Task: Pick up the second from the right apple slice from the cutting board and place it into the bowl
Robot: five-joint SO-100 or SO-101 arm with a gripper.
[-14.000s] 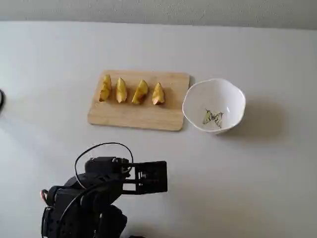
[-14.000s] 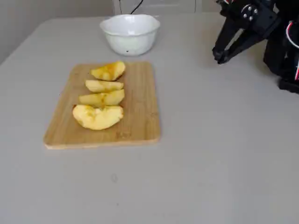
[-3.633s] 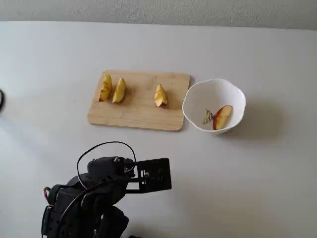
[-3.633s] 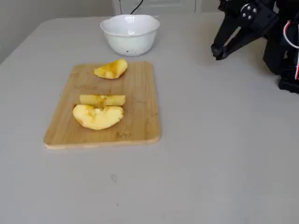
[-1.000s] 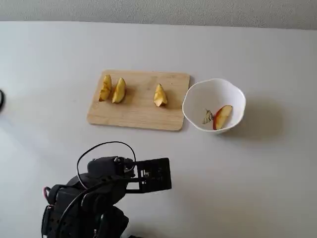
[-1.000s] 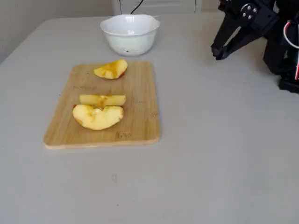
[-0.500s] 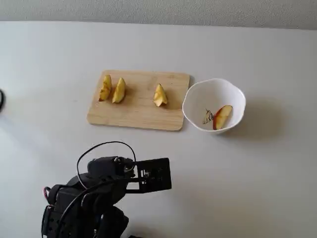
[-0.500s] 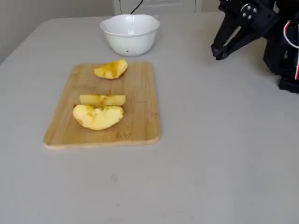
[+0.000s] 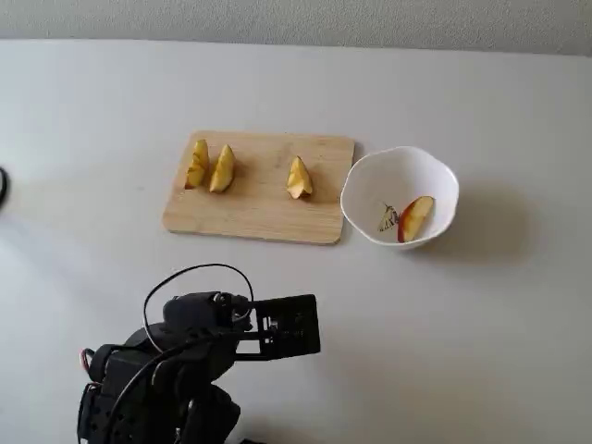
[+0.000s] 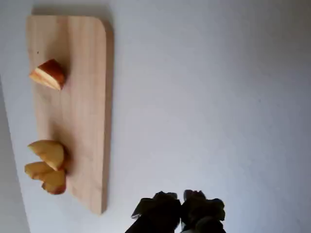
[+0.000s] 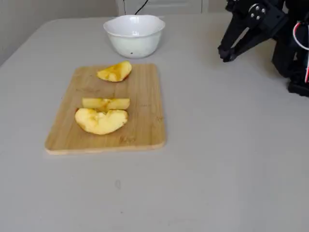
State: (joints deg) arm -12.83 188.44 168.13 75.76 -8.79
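Observation:
One apple slice (image 9: 415, 218) with a red skin edge lies inside the white bowl (image 9: 368, 181), beside a small green print. The wooden cutting board (image 9: 259, 208) carries three yellow wedges: two close together (image 9: 196, 165) (image 9: 222, 168) and one alone (image 9: 298, 178) nearer the bowl. In another fixed view the bowl (image 11: 134, 41) stands behind the board (image 11: 145, 121), and its inside is hidden. My gripper (image 11: 225, 54) hangs shut and empty at the upper right, far from the board and the bowl. In the wrist view the gripper (image 10: 182, 206) shows its fingers pressed together above bare table.
The folded black arm (image 9: 185, 370) with a looping cable sits at the table's near edge in a fixed view. Its base (image 11: 294, 53) fills the right edge in another fixed view. Grey table surrounds the board.
Since the oldest frame, one wedge, second from the bowl end, has left the board. The gripper has shifted slightly. Over the last second nothing moves.

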